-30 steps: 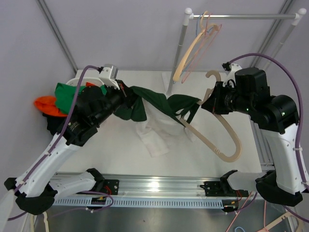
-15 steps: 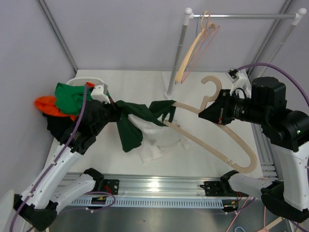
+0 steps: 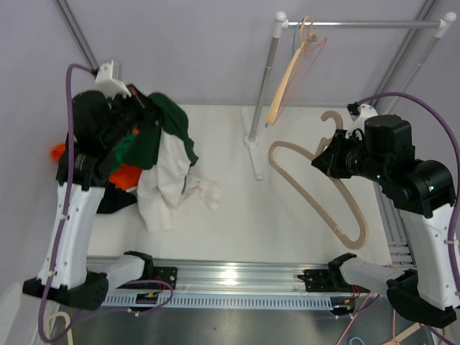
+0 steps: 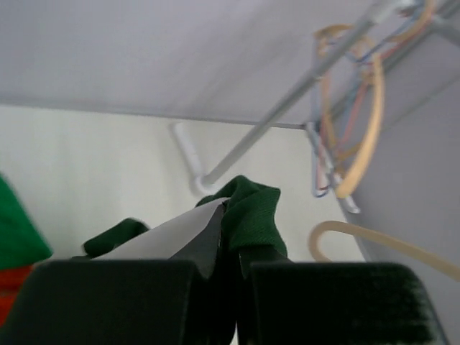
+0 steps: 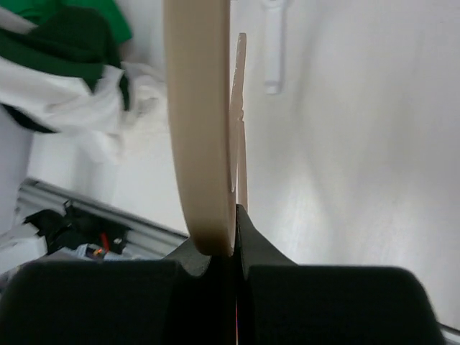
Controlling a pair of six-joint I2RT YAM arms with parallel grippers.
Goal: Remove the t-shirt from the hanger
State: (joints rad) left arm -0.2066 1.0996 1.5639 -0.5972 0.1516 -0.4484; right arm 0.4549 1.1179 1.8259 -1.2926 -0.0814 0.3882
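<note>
The dark green and white t-shirt point(image 3: 167, 154) hangs from my left gripper point(image 3: 149, 108), which is shut on its green cloth high above the table's left side. Its white lower part trails onto the table. The cloth shows between the jaws in the left wrist view point(image 4: 251, 208). The beige wooden hanger point(image 3: 316, 190) is bare, free of the shirt, and held over the table's right side by my right gripper point(image 3: 332, 152), shut on it near the hook. In the right wrist view the hanger point(image 5: 201, 122) runs straight up from the closed jaws.
A pile of green, orange and black clothes point(image 3: 108, 162) lies at the left edge under my left arm. A metal rack point(image 3: 269, 68) with several hangers point(image 3: 291, 61) stands at the back. The rack's post and base point(image 3: 256, 140) sit mid-table.
My left gripper has pulled the shirt up and left, clear off the hanger. My right gripper has swung the bare hanger, now hanging more upright on the right.
</note>
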